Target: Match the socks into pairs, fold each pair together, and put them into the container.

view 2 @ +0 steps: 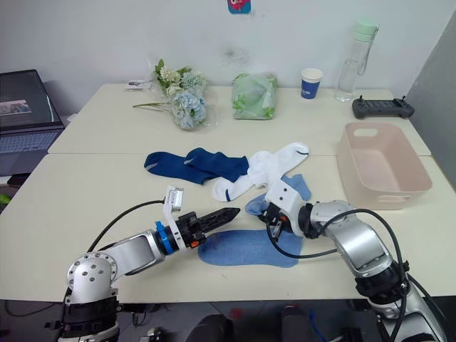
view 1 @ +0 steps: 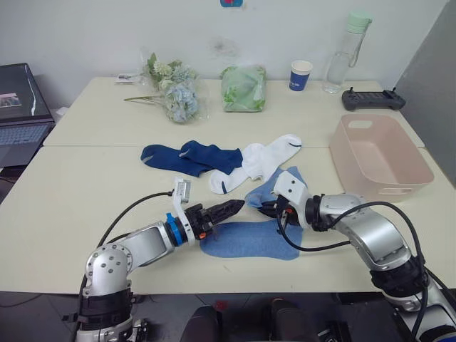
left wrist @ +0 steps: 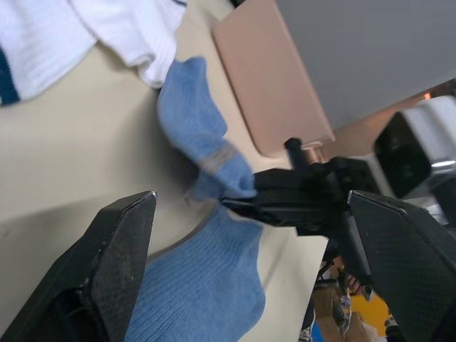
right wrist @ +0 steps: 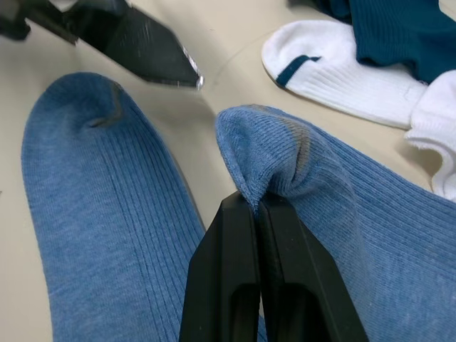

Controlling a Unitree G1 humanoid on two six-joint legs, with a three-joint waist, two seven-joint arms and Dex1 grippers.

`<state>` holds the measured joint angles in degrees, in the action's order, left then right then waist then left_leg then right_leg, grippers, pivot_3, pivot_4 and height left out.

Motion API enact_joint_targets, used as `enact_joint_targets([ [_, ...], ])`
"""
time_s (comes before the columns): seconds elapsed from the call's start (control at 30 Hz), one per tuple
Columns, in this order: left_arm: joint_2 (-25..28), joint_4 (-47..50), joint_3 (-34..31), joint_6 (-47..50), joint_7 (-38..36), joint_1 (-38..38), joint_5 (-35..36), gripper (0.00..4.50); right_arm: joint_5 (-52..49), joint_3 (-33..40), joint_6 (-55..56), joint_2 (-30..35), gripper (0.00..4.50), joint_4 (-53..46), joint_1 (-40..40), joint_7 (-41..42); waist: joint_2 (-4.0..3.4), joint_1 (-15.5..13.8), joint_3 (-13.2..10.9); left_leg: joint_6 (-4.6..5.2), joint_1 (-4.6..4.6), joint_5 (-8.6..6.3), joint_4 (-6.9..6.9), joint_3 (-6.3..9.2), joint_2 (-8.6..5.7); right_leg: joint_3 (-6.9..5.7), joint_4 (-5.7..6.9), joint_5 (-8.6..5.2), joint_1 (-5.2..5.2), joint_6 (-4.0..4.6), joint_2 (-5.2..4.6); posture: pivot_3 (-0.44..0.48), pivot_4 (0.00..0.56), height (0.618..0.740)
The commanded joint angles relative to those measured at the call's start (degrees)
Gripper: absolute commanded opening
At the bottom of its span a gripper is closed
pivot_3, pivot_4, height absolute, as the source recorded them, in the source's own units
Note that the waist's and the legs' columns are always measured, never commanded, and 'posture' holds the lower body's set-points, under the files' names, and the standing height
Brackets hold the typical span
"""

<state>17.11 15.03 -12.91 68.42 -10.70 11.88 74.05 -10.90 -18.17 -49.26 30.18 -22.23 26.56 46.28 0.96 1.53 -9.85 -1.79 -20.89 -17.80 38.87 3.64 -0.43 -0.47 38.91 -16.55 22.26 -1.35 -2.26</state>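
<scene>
Clearly found the right pincer [right wrist: 260, 203] clamped shut on a small pucker of fabric at the end of one light blue sock [right wrist: 356, 214], with the rest of that sock trailing on the desk [view 1: 85, 192] toward the white socks [view 1: 260, 160] and lying close against them. Noted the other light blue sock [view 1: 249, 241] spread flat just beside it, at the near edge of the desk, and the left pincer [view 1: 231, 207] poised by that sock's end with fingers parted and nothing between them. Saw the navy socks [view 1: 189, 157] farther back, overlapping each other and the white socks, and the container [view 1: 342, 160] standing well apart to the right, holding no sock. Judged the pairing barely begun and the grip the weak point: so thin a pinch, taken at the very edge of soft knit, likely to slip free under any quick pull or lift. Feared also a drag across the flat sock, rucking it out of line and spoiling the match, or a tug on one of the white socks next to the held one, carrying it along. Counted the closeness of the two pincers as a further hazard, tip near tip, with little room for either to shift without a knock. Marked the black cable [view 1: 313, 249] looping from the right arm by the flat sock's end, apt to snag it or sweep it off the near edge.
</scene>
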Motion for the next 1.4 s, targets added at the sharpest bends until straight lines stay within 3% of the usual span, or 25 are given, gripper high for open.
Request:
enact_joint_targets([
  [0.03,-2.1,-0.5,1.2,-0.7,1.2,1.2,1.9,4.5,-1.6,0.0,0.7,0.7,0.02,-3.3,0.3,1.0,0.0,0.0,0.0,-0.02,0.0,0.01,0.0,0.0,0.0,0.0,-0.01,0.0,-0.01,0.0,0.0,0.0,0.15,0.74],
  [0.2,-3.7,-2.1,2.9,-2.1,0.3,3.1,-0.8,4.5,-2.6,-0.5,0.4,1.3,0.02,-3.9,-0.4,0.9,0.0,0.0,0.0,-0.05,-0.01,0.03,0.0,0.0,-0.02,0.0,-0.02,0.0,-0.01,0.0,0.0,0.0,0.15,0.74],
  [0.33,-3.0,-2.4,3.7,-2.2,-1.1,3.3,-1.5,3.6,-2.4,-0.8,0.6,1.6,0.0,-3.3,-0.4,0.6,0.0,0.0,0.0,-0.06,0.0,0.03,-0.02,0.0,-0.01,0.01,-0.01,0.0,0.0,0.0,0.01,0.0,0.15,0.74],
  [0.7,-2.5,-2.5,3.9,-3.0,-1.8,3.5,-2.9,0.05,-2.5,-1.2,0.5,1.0,0.0,-3.3,-0.2,-0.4,0.0,0.0,0.0,-0.07,-0.01,0.04,-0.02,0.0,-0.02,0.0,-0.03,0.0,0.0,0.0,0.0,0.0,0.15,0.74],
  [0.87,-2.3,-2.4,4.1,-3.4,-2.6,3.6,-3.7,0.02,-2.5,-1.2,0.9,1.0,0.0,-3.2,-0.1,-0.2,0.0,0.0,0.0,-0.08,-0.01,0.04,-0.02,0.0,-0.02,0.0,-0.04,0.0,0.0,0.0,0.0,0.0,0.15,0.74],
  [0.97,-1.8,-2.5,4.3,-3.8,-2.8,3.7,-5.1,0.0,-4.7,0.8,-0.6,0.9,0.7,-3.5,0.2,0.5,0.0,0.0,0.0,-0.07,-0.01,0.04,-0.02,0.0,-0.02,0.0,-0.04,0.0,0.0,0.0,0.0,0.0,0.15,0.74],
  [1.13,1.4,-2.3,6.3,-5.2,-5.2,3.7,-10.7,0.0,-10.6,6.6,-3.4,4.6,2.38,-2.6,1.4,4.2,0.0,-0.1,0.0,-0.07,-0.02,0.03,-0.03,0.01,-0.04,0.0,-0.06,0.0,-0.01,0.0,0.0,0.0,0.15,0.74],
  [1.3,6.7,-0.6,9.1,-6.1,-10.8,3.1,-15.8,0.0,-13.0,15.0,-3.2,1.7,4.08,9.7,5.3,0.5,0.01,0.1,0.0,0.02,0.01,-0.01,-0.06,-0.01,-0.01,0.02,-0.05,0.0,-0.01,0.0,0.03,0.0,0.15,0.74],
  [1.4,10.3,0.8,12.4,-8.0,-14.7,2.7,-20.2,0.0,-7.2,13.8,5.7,1.7,4.08,21.1,7.5,-2.1,-0.01,0.0,0.0,0.0,0.0,0.0,-0.1,-0.02,-0.01,0.01,-0.06,0.0,0.01,0.01,0.03,0.0,0.15,0.74],
])
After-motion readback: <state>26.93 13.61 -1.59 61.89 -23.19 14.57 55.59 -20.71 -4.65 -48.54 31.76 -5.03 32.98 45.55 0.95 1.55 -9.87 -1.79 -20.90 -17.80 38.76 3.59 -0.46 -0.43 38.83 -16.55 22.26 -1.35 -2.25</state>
